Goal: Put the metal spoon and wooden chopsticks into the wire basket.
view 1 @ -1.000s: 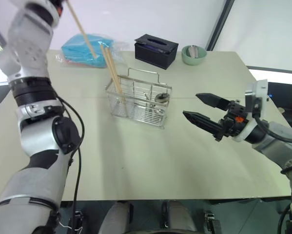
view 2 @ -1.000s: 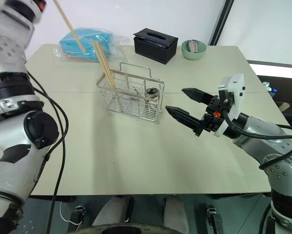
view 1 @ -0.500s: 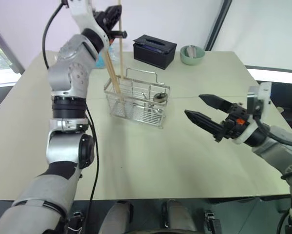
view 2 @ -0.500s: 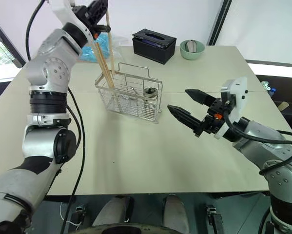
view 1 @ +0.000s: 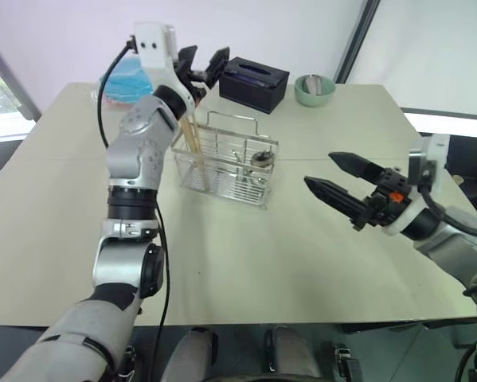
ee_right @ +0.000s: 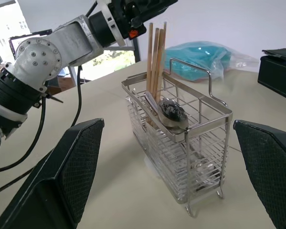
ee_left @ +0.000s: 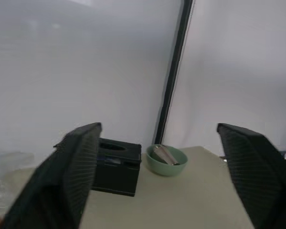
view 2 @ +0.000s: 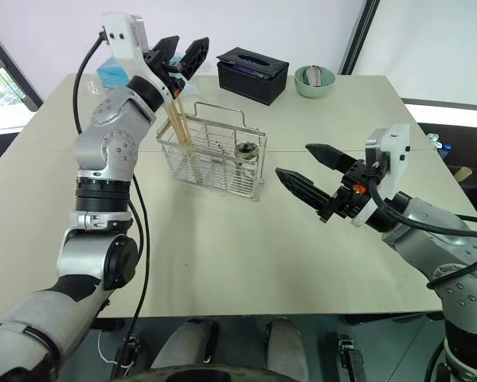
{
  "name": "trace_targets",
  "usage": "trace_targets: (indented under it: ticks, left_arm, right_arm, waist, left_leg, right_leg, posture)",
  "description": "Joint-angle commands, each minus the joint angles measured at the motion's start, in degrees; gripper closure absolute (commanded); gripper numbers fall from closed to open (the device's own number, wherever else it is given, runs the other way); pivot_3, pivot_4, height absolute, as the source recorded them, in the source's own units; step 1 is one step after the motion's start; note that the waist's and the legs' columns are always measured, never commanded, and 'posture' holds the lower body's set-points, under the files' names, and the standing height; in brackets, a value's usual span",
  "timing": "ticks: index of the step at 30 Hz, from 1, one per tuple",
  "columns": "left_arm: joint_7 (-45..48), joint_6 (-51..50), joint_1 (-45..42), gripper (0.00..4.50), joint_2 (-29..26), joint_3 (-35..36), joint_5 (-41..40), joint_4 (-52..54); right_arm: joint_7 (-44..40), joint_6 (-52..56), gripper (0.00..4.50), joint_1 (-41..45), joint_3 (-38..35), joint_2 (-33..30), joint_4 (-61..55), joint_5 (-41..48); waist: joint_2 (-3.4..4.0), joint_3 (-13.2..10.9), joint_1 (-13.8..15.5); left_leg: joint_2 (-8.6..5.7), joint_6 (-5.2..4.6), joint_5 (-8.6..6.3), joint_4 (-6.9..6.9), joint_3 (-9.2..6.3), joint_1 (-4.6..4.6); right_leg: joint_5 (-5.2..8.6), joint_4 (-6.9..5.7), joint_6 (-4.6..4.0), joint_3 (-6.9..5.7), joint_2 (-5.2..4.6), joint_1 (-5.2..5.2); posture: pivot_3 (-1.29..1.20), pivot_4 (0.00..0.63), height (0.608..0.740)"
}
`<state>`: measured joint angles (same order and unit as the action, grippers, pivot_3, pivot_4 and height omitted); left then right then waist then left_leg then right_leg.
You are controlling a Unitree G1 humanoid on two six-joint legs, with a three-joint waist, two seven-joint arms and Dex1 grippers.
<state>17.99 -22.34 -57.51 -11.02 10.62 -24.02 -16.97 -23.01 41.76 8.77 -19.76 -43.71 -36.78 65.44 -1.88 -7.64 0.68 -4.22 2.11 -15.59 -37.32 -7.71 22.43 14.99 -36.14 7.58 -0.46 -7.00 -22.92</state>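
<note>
Now the left gripper (view 2: 180, 53) hangs above the far left corner of the wire basket (view 2: 212, 157), and its two black fingers (view 2: 195, 56) stand wide apart with nothing between them. Directly below this gripper the wooden chopsticks (ee_right: 154, 50) stand upright in the left end compartment of the basket, leaning a little, their upper ends rising above the rim. The metal spoon (ee_right: 167, 112) is also inside the basket, near the end that is closer to the right gripper; its round bowl is up at the rim and its handle goes down between the wires. The right gripper (view 1: 342, 187) is held above the table (view 1: 246, 255), well apart from the basket on its right side, and points toward it. Its fingers are also spread wide and hold nothing. Beyond the left gripper, farther on the table, are a black tissue box (ee_left: 114, 166) and a green bowl (ee_left: 165, 160) just beside it. A blue packet in clear plastic (ee_right: 208, 56) lies behind the basket.
</note>
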Motion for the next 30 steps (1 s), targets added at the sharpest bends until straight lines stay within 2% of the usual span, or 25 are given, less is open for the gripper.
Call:
trace_targets:
  ticks: [1,3,6,11,14,16,22,26,30]
  left_arm:
    - [-1.6,-1.1,-0.3,0.09,-1.2,2.3,-1.5,4.7]
    - [-1.4,-3.4,0.1,0.09,-2.9,3.2,-2.2,6.4]
    - [1.6,-8.1,1.0,0.09,-8.8,4.0,-3.5,9.2]
    - [15.7,-10.4,7.6,0.09,-28.3,3.9,-2.8,14.0]
    - [25.9,-7.5,16.5,0.09,-39.2,4.3,-1.8,18.1]
    - [30.3,-6.4,21.7,0.09,-43.9,5.6,-2.0,20.4]
    - [38.1,-12.2,36.6,0.09,-51.7,16.6,-7.5,28.8]
    - [39.3,-15.1,43.0,0.09,-53.0,21.6,-9.3,35.0]
    - [37.4,-16.7,45.2,0.09,-52.6,24.0,-9.7,37.4]
  right_arm:
    - [-0.3,-0.6,0.0,1.6,-0.7,-0.5,-0.2,0.2]
    - [-0.9,-0.6,0.0,2.3,-0.3,-0.6,0.4,-0.1]
    - [-2.7,-0.6,0.0,3.5,-0.2,-1.5,2.0,-1.1]
    - [-9.3,-1.3,0.0,5.3,0.9,-4.5,6.7,-5.2]
    - [-13.6,-2.6,0.0,6.5,2.6,-5.9,10.1,-9.4]
    - [-16.1,-3.5,0.0,7.1,3.6,-6.3,11.7,-11.7]
    - [-23.2,-5.6,0.0,9.5,6.1,-6.5,15.6,-16.5]
    - [-26.6,-5.2,0.0,9.7,5.9,-6.6,16.6,-16.8]
    - [-28.0,-4.9,0.0,10.6,6.5,-6.3,17.3,-17.6]
  waist:
    - [0.0,0.0,0.0]
    - [0.0,0.0,0.1]
    - [0.02,0.0,-0.1]
    - [0.15,-0.1,-1.0]
    - [0.2,-0.1,-1.3]
    - [0.21,-0.1,-1.2]
    - [0.29,-0.2,-0.3]
    - [0.37,-0.2,0.2]
    - [0.4,-0.2,0.1]
  left_leg:
    - [0.01,0.0,0.0,0.0,0.0,0.0]
    - [0.0,0.0,0.0,-0.01,0.0,0.0]
    - [0.0,0.0,0.0,-0.01,0.01,-0.01]
    - [0.06,0.0,0.0,0.14,0.04,-0.04]
    - [0.08,0.0,0.0,0.17,0.02,-0.02]
    - [0.07,0.0,0.0,0.16,0.05,-0.03]
    - [0.09,0.0,-0.01,0.11,0.06,0.0]
    - [0.1,0.01,-0.01,0.13,0.04,-0.01]
    - [0.09,0.0,-0.02,0.13,0.07,-0.01]
  right_leg:
    - [0.0,0.0,0.0,0.0,0.01,0.0]
    - [0.0,0.0,0.0,0.0,0.01,0.02]
    - [0.0,0.0,0.0,0.0,0.02,0.02]
    - [0.01,-0.05,-0.03,0.02,0.11,-0.11]
    - [0.02,-0.02,-0.06,0.03,0.1,-0.12]
    - [0.02,0.03,-0.08,0.05,0.03,-0.09]
    - [0.11,0.03,-0.3,0.06,-0.07,-0.16]
    - [0.12,0.06,-0.32,0.05,-0.12,-0.22]
    - [0.13,0.09,-0.33,0.05,-0.14,-0.18]
  posture:
    - [0.0,0.15,0.655]
    - [0.0,0.15,0.655]
    - [0.0,0.15,0.655]
    - [0.0,0.15,0.655]
    - [0.0,0.15,0.655]
    - [0.0,0.15,0.655]
    - [0.0,0.15,0.655]
    - [0.0,0.15,0.655]
    - [0.0,0.15,0.655]
